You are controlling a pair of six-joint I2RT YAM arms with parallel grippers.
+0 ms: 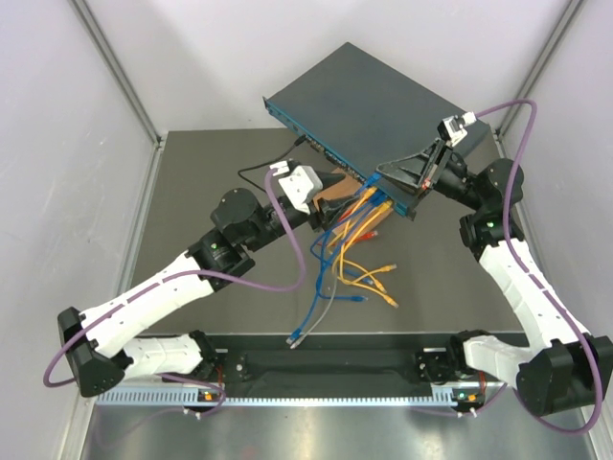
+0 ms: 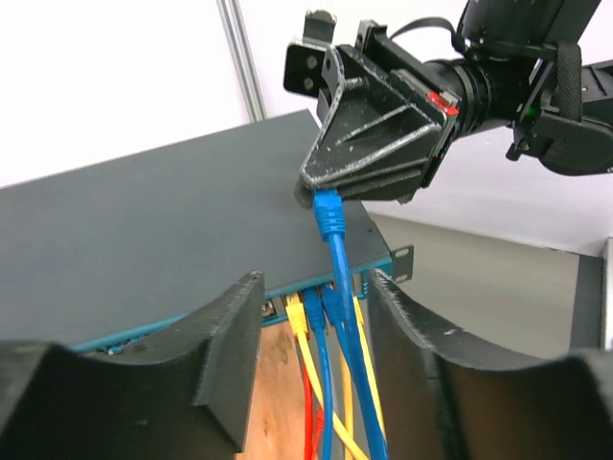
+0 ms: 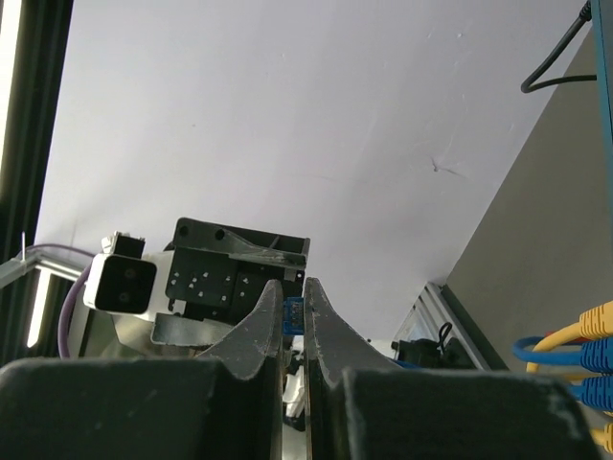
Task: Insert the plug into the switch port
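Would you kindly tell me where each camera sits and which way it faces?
Top external: above and behind both arms, looking down on them, the switch and cables.
Left wrist: behind the open left claw, facing the switch's front; its own fingers show.
Right wrist: behind the right claw, shut on the plug, facing the left arm's camera; its fingers show.
Shared: left wrist and top views both show the right claw holding the plug.

Two robot arms, the left arm [image 1: 158, 299] left of the switch [image 1: 369, 105], the right arm [image 1: 525, 287] right of it: white shells, black joints, a looping purple cable [image 1: 305, 254] along each, a white camera box [image 1: 297, 180] at each wrist, and a scuffed black triangular right gripper [image 2: 321, 192].
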